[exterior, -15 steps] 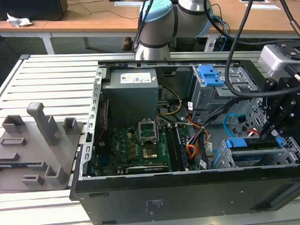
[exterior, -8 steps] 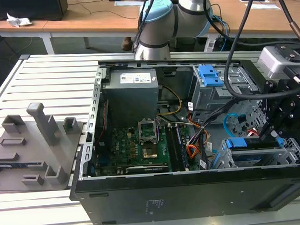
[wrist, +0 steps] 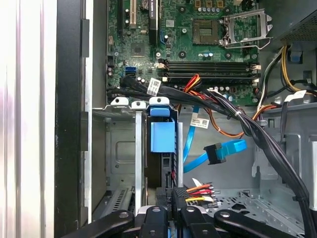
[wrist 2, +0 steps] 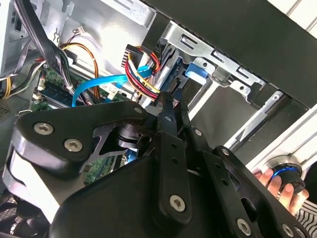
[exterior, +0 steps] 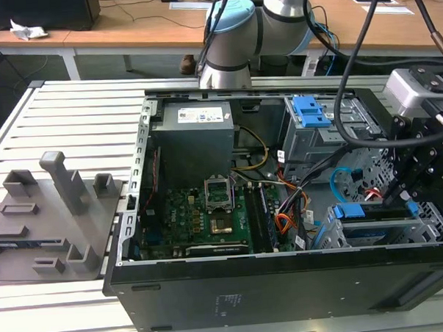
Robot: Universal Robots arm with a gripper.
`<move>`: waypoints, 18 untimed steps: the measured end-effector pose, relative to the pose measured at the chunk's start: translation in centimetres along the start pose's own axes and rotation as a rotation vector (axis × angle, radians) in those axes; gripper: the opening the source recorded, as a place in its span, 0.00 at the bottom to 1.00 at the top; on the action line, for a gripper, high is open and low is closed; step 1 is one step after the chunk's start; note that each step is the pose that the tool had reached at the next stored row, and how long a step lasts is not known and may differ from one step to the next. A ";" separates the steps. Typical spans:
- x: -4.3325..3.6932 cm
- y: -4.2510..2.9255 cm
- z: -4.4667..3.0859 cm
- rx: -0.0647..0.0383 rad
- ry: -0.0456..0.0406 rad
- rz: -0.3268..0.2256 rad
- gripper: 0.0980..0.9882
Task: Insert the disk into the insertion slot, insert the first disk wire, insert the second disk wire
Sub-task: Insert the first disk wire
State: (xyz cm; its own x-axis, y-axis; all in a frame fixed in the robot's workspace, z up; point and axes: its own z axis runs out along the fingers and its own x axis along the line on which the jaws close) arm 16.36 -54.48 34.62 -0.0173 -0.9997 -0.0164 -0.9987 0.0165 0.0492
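We see the disk [wrist: 162,137] standing on edge in the insertion slot [wrist: 121,148]. Its bright blue carrier tab points toward the motherboard [wrist: 198,44], and the grey sheet-metal walls of the bay lie close on either side. In the first wrist view the gripper [wrist: 171,198] sits directly at the disk's opposite end, in line with it and just beside its edge.

The fingers are drawn close together. As far as we can make out in both wrist views, they pinch the dark plug of the first disk wire [wrist: 198,190], a bundle of red, yellow and black strands that fans off to one side of the fingertips. We cannot tell whether that plug is fully seated against the disk.

The second disk wire [wrist: 225,148] hangs loose above the cage floor next to the slot. Its light-blue ribbon curves in a loop and its small dark plug points toward the disk, apart from both the disk and the gripper.

In the exterior view the gripper [exterior: 408,196] reaches into the open computer case [exterior: 286,288] at the exterior view's right. It is near the case's front wall, with the blue-latched cage [exterior: 311,112] beyond it.

In the second wrist view a person's hand [wrist 2: 275,181] rests outside the case.
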 end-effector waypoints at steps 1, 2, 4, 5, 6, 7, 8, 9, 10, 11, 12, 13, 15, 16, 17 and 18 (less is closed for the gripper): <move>0.00 -0.01 0.01 0.000 -0.0015 0.000 0.08; 0.00 -0.04 0.03 0.000 -0.0036 0.000 0.08; -0.01 -0.07 0.07 0.000 -0.0053 0.000 0.08; 0.01 -0.08 0.14 0.000 -0.0075 0.000 0.08; 0.01 -0.09 0.20 0.000 -0.0090 0.000 0.08; 0.01 -0.10 0.28 0.000 -0.0112 -0.001 0.08; 0.00 -0.11 0.33 -0.001 -0.0134 -0.001 0.08; 0.00 -0.12 0.36 -0.001 -0.0142 -0.001 0.08; 0.00 -0.17 0.40 -0.001 -0.0149 -0.001 0.08; 0.01 -0.19 0.43 -0.001 -0.0151 -0.001 0.08; 0.01 -0.21 0.46 -0.001 -0.0151 -0.001 0.08; 0.01 -0.25 0.50 -0.001 -0.0152 -0.001 0.08; 0.02 -0.34 0.61 -0.002 -0.0152 -0.001 0.08; 0.02 -0.43 0.74 -0.003 -0.0148 -0.001 0.08; 0.02 -0.47 0.80 -0.003 -0.0148 -0.001 0.08; 0.02 -0.52 0.87 -0.004 -0.0149 -0.001 0.08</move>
State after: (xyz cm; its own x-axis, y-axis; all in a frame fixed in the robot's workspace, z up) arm 16.83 -54.50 33.73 -0.0173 -0.9994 -0.0313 -0.9985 0.0156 0.0529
